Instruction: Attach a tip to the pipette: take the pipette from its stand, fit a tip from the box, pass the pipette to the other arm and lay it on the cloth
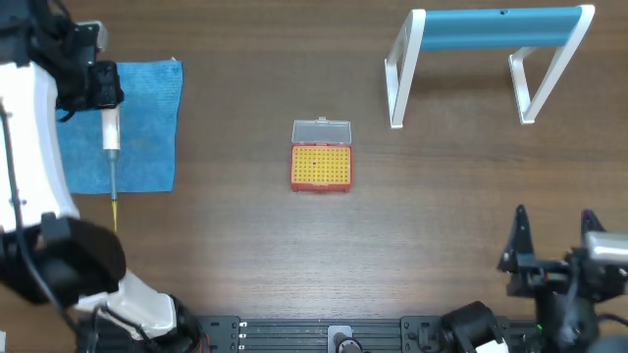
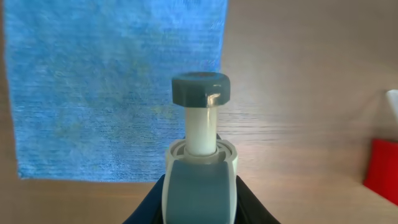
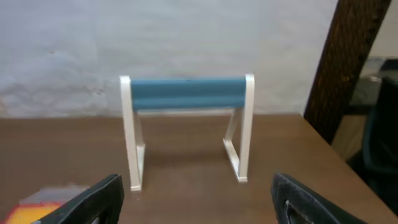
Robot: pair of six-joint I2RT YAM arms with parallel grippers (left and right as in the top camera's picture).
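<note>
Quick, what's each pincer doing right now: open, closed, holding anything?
Left pincer: closed on the pipette.
Right pincer: open, holding nothing.

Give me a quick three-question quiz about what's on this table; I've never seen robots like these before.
1. True or false: the right gripper is open and holds nothing.
2. Multiple choice: what colour is the tip fitted on the pipette? A) yellow B) green C) white
3. Fill in the blank: the left gripper holds the pipette over the blue ____.

Key:
1. True.
2. A.
3. cloth.
</note>
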